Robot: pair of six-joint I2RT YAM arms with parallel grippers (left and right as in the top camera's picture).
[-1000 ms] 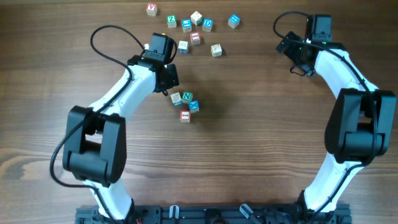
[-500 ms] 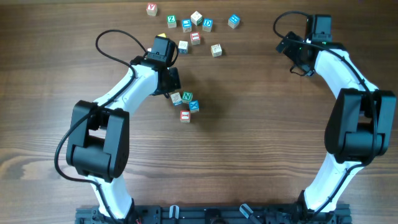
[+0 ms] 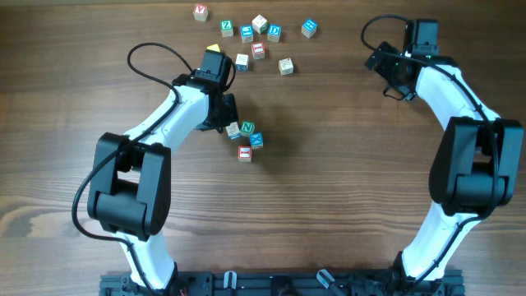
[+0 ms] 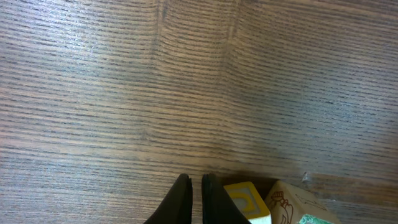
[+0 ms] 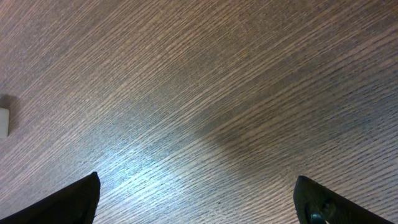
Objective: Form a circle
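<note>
left gripper (image 4: 191,190) pinched shut and empty, tips just beside a yellow-faced cube (image 4: 246,200) at the circle (image 3: 246,137), seemingly a tight clump mid-table. right gripper (image 5: 196,186) spread wide over the wooden table (image 5: 186,74).

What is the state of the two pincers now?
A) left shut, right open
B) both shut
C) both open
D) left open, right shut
A: the left pincer has its fingers almost together with nothing between them, while the right pincer has its fingers far apart, at the edges of its wrist view.
</note>
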